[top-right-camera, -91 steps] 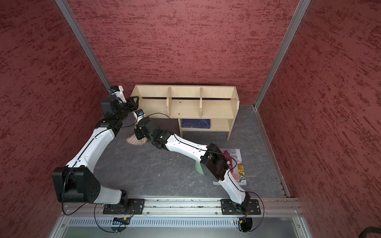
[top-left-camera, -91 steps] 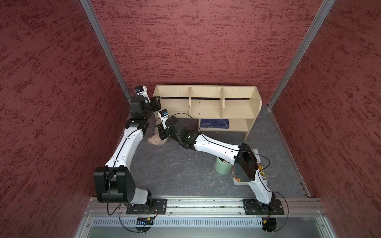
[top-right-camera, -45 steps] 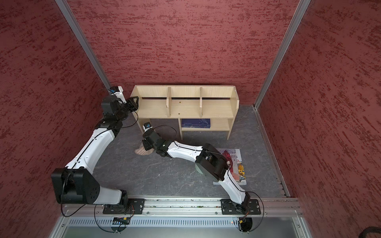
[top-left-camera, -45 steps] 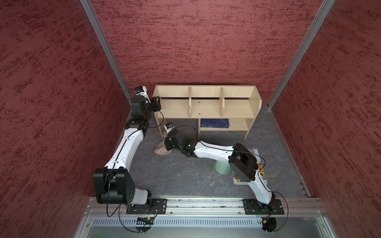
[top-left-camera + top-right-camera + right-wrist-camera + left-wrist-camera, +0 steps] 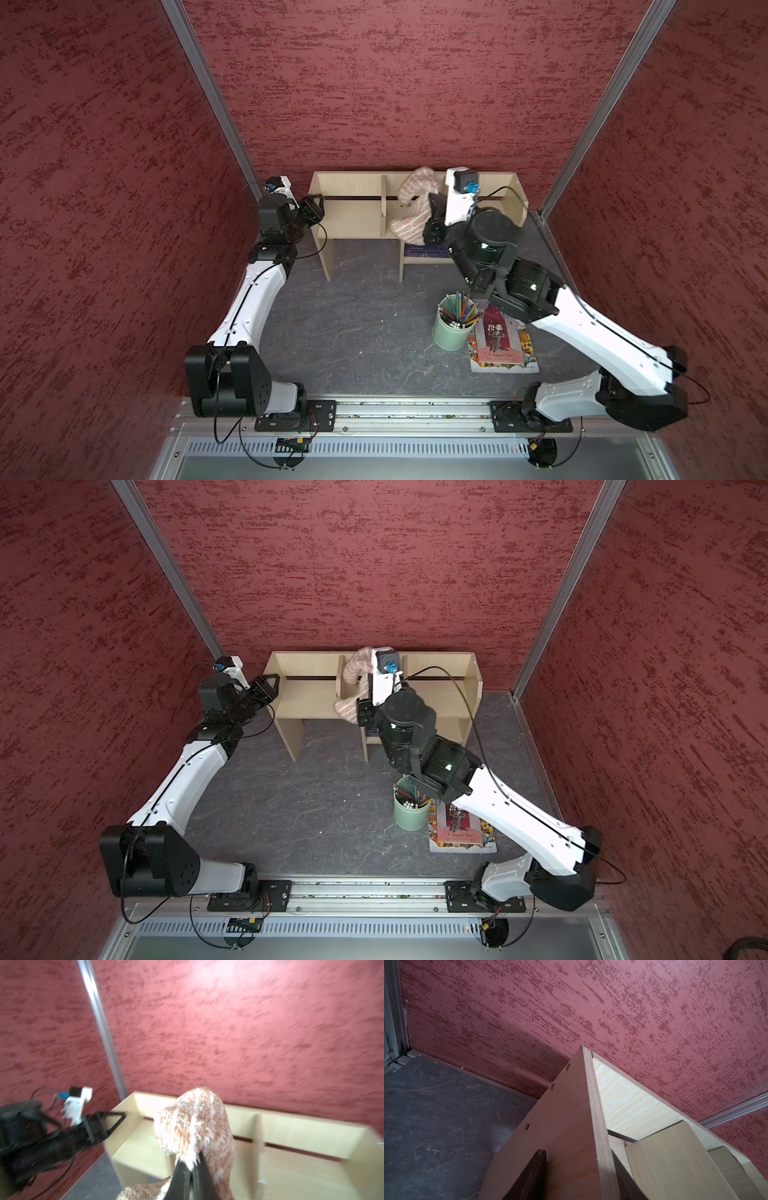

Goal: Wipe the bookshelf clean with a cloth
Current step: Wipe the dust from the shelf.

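In both top views the bookshelf (image 5: 349,214) stands against the back wall on the dark tabletop (image 5: 357,332); the right gripper (image 5: 430,216) holds the cloth (image 5: 411,208) over the shelf's middle section, just right of the left-hand divider, with the cloth's lower end hanging past the front edge; whether it touches the wood I cannot tell. The left gripper (image 5: 313,208) sits at the shelf's left end panel. A green cup of pencils (image 5: 452,332) stands just beside a colourful magazine (image 5: 505,349), both well apart from the shelf (the right arm crosses above them).

Left wrist view: the end panel of the bookshelf (image 5: 560,1126) fills much of the frame; one dark finger (image 5: 534,1174) lies against its outer face; the other finger is not clear, so I cannot tell how the jaws stand.

Right wrist view, blurred: the jaws are pressed together, pinching a fold of the cloth (image 5: 195,1126), which bunches above the fingertips in front of the bookshelf (image 5: 291,1132); the left gripper (image 5: 108,1124) shows at the shelf's end.
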Motion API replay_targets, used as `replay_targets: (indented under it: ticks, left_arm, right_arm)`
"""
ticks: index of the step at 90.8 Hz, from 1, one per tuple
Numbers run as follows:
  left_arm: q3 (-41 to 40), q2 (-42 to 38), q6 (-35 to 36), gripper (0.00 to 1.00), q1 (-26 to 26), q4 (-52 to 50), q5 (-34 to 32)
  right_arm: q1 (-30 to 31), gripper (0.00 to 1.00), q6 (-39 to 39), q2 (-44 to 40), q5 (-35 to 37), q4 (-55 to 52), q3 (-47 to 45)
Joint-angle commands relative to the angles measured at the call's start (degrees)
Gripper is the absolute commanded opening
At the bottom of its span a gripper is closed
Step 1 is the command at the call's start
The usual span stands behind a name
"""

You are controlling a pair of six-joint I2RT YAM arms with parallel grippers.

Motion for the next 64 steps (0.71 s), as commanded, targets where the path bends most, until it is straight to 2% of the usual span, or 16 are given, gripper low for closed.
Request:
replay_targets:
  ticks: [1, 17, 25, 34, 55, 64]
  left_arm:
    - [-0.6, -1.7, -1.2, 0.47, -0.6, -0.2, 2.4]
    - [-0.5, -2.0, -0.8, 0.46, -0.9, -0.4, 2.0]
    - [-0.5, -1.8, -0.8, 0.43, -0.9, -0.5, 2.0]
    - [-0.5, -1.5, -0.7, 0.39, -0.9, -0.4, 2.0]
    - [-0.5, -0.8, -0.6, 0.24, -0.8, -0.5, 2.1]
    - [-0.4, -0.5, -0.5, 0.17, -0.8, -0.5, 2.2]
  right_arm:
    - [-3.7, 0.00, -6.6, 3.0, 8.5, -6.7, 2.9]
    - [-13.4, 0.00, 2.4, 7.2, 6.0, -15.8, 8.3]
    - [-18.6, 0.00, 10.0, 10.1, 1.9, -21.9, 8.1]
    - [-23.6, 0.00, 15.9, 12.8, -6.0, -25.1, 5.8]
    - [-31.7, 0.00, 21.6, 15.3, -18.5, -23.3, -3.3]
    - [-33.6, 0.00, 21.6, 16.7, -20.0, -24.3, -3.3]
